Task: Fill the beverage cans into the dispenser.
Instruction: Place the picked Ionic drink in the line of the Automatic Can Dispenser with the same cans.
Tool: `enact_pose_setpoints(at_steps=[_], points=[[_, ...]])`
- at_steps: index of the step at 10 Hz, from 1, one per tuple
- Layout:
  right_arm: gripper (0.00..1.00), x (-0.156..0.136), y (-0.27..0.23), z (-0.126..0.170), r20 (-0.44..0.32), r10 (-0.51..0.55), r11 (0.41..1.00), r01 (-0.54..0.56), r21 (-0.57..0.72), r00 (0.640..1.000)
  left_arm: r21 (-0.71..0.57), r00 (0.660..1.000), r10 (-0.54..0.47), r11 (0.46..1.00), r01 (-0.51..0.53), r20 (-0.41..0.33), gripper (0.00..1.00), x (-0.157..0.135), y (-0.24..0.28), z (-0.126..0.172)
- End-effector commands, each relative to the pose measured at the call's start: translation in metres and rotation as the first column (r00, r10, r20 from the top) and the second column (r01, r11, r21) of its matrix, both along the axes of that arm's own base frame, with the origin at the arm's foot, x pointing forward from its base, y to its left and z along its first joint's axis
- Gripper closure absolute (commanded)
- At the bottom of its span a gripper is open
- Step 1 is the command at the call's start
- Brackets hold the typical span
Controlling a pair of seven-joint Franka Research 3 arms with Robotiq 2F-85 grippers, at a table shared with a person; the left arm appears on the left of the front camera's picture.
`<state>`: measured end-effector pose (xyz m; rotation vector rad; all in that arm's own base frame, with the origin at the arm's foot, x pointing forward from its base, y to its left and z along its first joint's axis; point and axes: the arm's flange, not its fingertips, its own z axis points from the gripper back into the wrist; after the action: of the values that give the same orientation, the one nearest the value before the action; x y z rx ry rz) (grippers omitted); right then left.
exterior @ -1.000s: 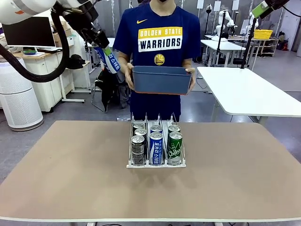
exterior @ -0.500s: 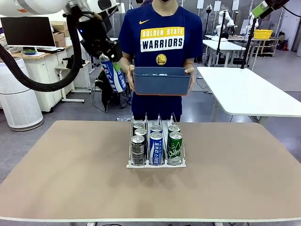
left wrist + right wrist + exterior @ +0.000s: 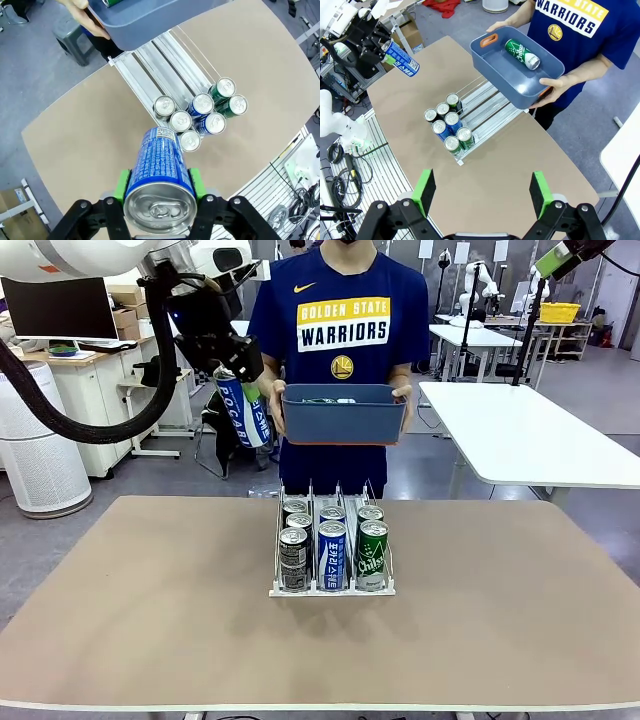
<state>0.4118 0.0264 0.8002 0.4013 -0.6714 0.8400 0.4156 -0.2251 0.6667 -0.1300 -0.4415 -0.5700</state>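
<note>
While aloft, left pincer [image 3: 238, 386] around blue can [image 3: 248, 418]

Seven slim metal drink cans [image 3: 331, 540] are standing upright at the front of the white-and-clear three-lane wire dispenser [image 3: 331, 591].
Three dark grey cans [image 3: 293, 558] are sitting in its left lane, two blue-and-white cans [image 3: 331, 554] in the middle, two green cans [image 3: 372, 554] on the right; another blue-and-white can [image 3: 245, 410] is being held tilted above-left of the dispenser, and a green can [image 3: 522, 54] is lying sideways above its rear.

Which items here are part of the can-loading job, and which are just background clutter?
In the job: blue can in left gripper; seven racked cans; dispenser; green can in held bin.
Lying about: white side table; air purifier; monitor.
</note>
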Motion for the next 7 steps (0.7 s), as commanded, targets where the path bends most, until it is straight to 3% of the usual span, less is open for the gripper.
enact_pose_setpoints(at_steps=[1, 3, 5, 7], points=[[0.00, -0.001, 0.000, 0.000, 0.001, 0.001, 1.000, -0.001, 0.000, 1.000, 0.002, 1.000, 0.007, 1.000, -0.007, 0.025, 0.43, 0.003, 0.002, 0.006], [0.00, -0.001, 0.000, 0.000, 0.001, 0.001, 1.000, -0.001, 0.000, 1.000, -0.001, 1.000, 0.001, 1.000, -0.001, 0.001, 0.43, 0.001, 0.000, 0.001], [0.00, -0.001, 0.000, 0.000, 0.001, 0.001, 1.000, -0.001, 0.000, 1.000, 0.070, 0.982, 0.185, 0.981, -0.181, -0.047, 0.43, -0.010, -0.022, -0.015], [0.00, -0.001, 0.000, 0.000, 0.001, 0.001, 1.000, -0.001, 0.000, 1.000, 0.070, 0.978, 0.208, 0.976, -0.206, -0.014, 0.43, -0.028, -0.048, -0.025]])
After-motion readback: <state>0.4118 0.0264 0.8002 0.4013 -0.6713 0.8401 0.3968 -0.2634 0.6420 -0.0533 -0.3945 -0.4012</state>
